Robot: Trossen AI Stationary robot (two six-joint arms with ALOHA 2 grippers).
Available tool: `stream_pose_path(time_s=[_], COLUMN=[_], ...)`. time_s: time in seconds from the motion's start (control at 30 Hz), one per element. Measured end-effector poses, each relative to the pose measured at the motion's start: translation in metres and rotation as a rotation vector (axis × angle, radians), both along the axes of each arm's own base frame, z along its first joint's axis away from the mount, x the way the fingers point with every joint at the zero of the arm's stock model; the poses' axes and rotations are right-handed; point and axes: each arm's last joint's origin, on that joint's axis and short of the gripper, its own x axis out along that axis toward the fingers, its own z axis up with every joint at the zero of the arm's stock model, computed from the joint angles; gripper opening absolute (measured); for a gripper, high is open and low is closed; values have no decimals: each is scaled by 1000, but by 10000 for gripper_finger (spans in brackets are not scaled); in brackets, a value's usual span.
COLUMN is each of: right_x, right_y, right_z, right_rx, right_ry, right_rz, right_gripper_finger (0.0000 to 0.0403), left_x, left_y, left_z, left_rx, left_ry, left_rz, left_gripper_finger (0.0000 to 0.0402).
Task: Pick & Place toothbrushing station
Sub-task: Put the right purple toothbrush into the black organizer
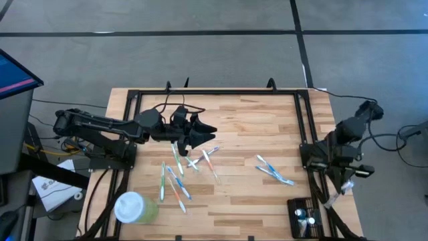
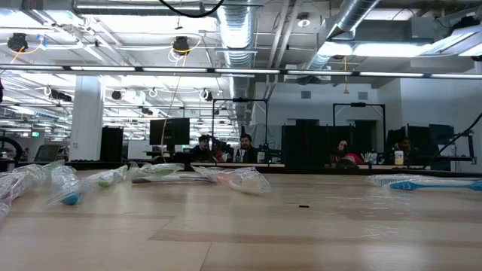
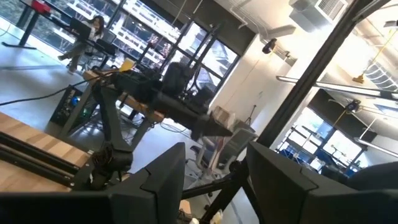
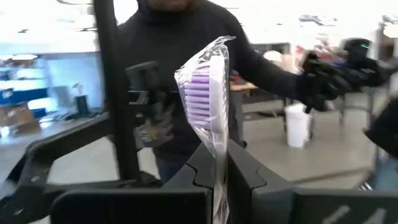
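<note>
The toothbrushing station [image 1: 303,216], a small black rectangular slotted holder w/ a couple of items standing in it, sits at the near right corner of the light wooden slatted table [image 1: 247,120], just beside the right arm's base. The right gripper [image 4: 214,163] is pulled back off the table's right edge, behind the station, fingers clamped shut on a clear-wrapped toothbrush w/ purple bristles [image 4: 204,99]; the brush head stands up between the fingers in the right wrist view, w/ a person in a dark top [image 4: 186,68] in the room beyond. Nearest loose items to the station: two wrapped blue-and-white toothbrushes [image 1: 273,171], lying crossed on the wood towards the table's middle. Further from the station, past mid-table, a scatter of wrapped toothbrushes in green, blue & orange [image 1: 179,175] lies fanned out; in the low view they show as crinkled clear wrappers along the tabletop. The left gripper [image 1: 206,130] hangs over the far end of that scatter, well apart from the station, fingers partly apart; can't tell whether anything is between them, and the left wrist view shows only room past its two dark fingers [image 3: 163,180]. At the near left corner, opposite end of the front edge from the station, stands a pale green cup w/ a white lid [image 1: 134,207]. A black metal frame [image 1: 214,92] runs round the table's back and sides.
</note>
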Motion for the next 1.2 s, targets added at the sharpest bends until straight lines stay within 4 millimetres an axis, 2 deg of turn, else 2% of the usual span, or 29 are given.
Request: stream_pose_path(time_s=[0.33,0.67,1.03,1.2], right_x=[-1,-1,12,17], right_y=[31,58,88,96], right_z=[-46,-62,-82,-88], right_rx=[8,-18,-94,-96], right_ry=[-35,-56,-33,-28], right_rz=[63,96,186,213], right_gripper_finger=[5,5,5,5], left_x=[0,0,-2,-2], left_y=[-4,-5,-16,-18], left_z=[0,-1,-1,-1], left_rx=[7,10,9,9], left_ry=[4,10,10,9], left_rz=[-41,-64,-103,-111], left_gripper_finger=[168,168,168,168])
